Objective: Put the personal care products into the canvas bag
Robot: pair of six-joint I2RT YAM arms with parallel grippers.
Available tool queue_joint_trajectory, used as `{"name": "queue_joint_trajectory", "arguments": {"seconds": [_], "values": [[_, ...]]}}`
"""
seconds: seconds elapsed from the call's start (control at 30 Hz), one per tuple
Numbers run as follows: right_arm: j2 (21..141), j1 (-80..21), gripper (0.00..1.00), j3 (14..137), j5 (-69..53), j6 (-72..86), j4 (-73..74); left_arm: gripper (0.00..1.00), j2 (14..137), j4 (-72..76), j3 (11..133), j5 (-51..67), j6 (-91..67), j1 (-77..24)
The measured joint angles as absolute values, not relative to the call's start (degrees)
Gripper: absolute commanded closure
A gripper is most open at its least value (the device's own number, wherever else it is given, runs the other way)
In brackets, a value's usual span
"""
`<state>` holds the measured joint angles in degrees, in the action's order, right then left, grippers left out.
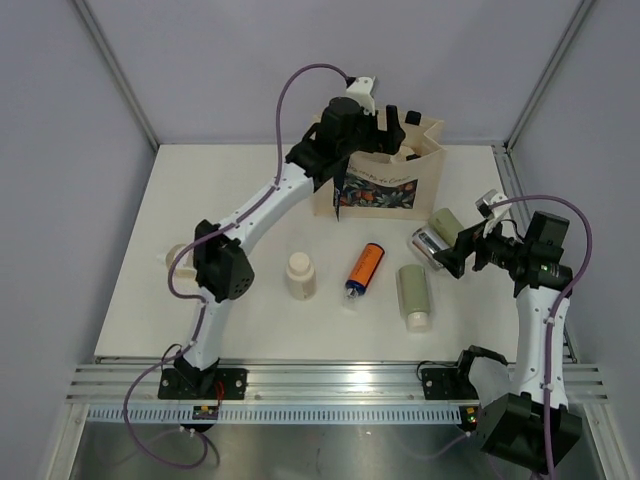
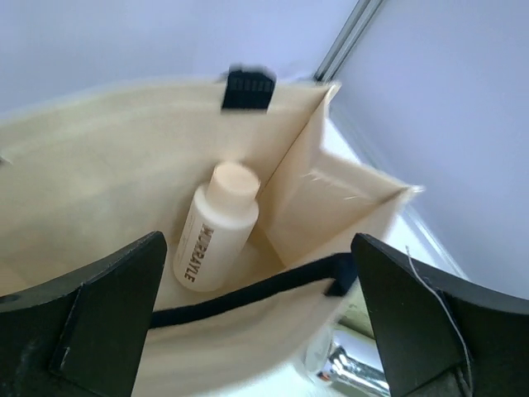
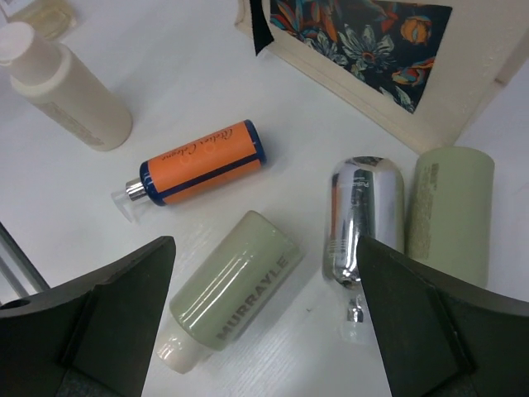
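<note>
Now L gripper [image 2: 260, 294] hangs wide open, empty, over beige canvas bag [image 2: 99, 165] (cream round-capped bottle [image 2: 213, 240] inside); R gripper [image 3: 264, 331], also open, prob. grabs shiny silver bottle [image 3: 360, 217] next.

You're looking at a beige canvas bag [image 3: 463, 91] with navy handles [image 2: 248, 89] and a dark floral panel [image 3: 364, 41]; cream bottles [image 3: 70, 91], two sage-green bottles [image 3: 235, 285], a mirror-silver bottle [image 3: 362, 215], an orange bottle [image 3: 201, 161] edged blue.

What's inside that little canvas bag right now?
One cream bottle rests inside the canvas bag. The fingers of the left gripper hide part of the bag's upper rim.
</note>
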<state>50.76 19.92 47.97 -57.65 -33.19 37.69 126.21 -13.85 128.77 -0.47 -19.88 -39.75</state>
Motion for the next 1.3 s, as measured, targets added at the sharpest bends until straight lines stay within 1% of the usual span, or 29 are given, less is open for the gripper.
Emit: {"name": "queue_joint_trajectory", "arguments": {"seconds": [0.1, 0.2, 0.3, 0.37, 0.5, 0.67, 0.8, 1.07, 1.23, 1.27, 1.3], "values": [[54.02, 19.92, 0.01, 52.80, -54.65, -34.81, 41.80, 0.01, 117.95, -13.91, 124.44, -0.45, -18.44, -39.59], [57.93, 19.88, 0.01, 57.56, -51.09, -37.26, 45.95, 0.01, 106.83, -14.46, 117.32, -0.38, -16.27, -39.31], [62.46, 17.96, 0.00, 60.25, -44.95, -38.98, 48.82, 0.01, 95.72, -14.70, 109.19, -0.21, -13.76, -39.09], [65.43, 15.31, 0.01, 60.49, -39.33, -39.31, 49.74, 0.01, 86.52, -15.97, 101.06, -0.16, -11.94, -39.00], [70.06, 8.21, 0.01, 60.31, -30.63, -39.40, 50.06, 0.01, 66.04, -15.00, 79.68, -1.83, -8.75, -38.94], [75.61, 4.05, 0.02, 60.01, -22.70, -39.29, 48.12, 0.01, 47.55, -18.41, 58.70, -6.96, -6.26, -38.52], [82.21, 2.68, 0.06, 60.45, -18.55, -39.18, 45.87, 0.01, 40.91, -22.24, 49.12, -10.79, -5.34, -38.35], [90.67, -3.22, 0.09, 62.33, -12.71, -36.88, 42.41, 0.01, 35.57, -25.74, 39.46, -16.43, -4.45, -38.35], [94.87, -4.45, 0.06, 63.68, -9.56, -34.02, 40.51, 0.01, 32.27, -26.48, 37.78, -19.09, -4.49, -38.35], [95.50, -4.60, 0.02, 63.68, -8.84, -33.80, 40.18, 0.01, 31.79, -26.35, 37.78, -19.70, -4.49, -38.35], [96.36, -4.64, 0.00, 63.68, -8.19, -33.32, 39.88, 0.01, 31.27, -26.30, 37.78, -20.18, -4.49, -38.35]]}}
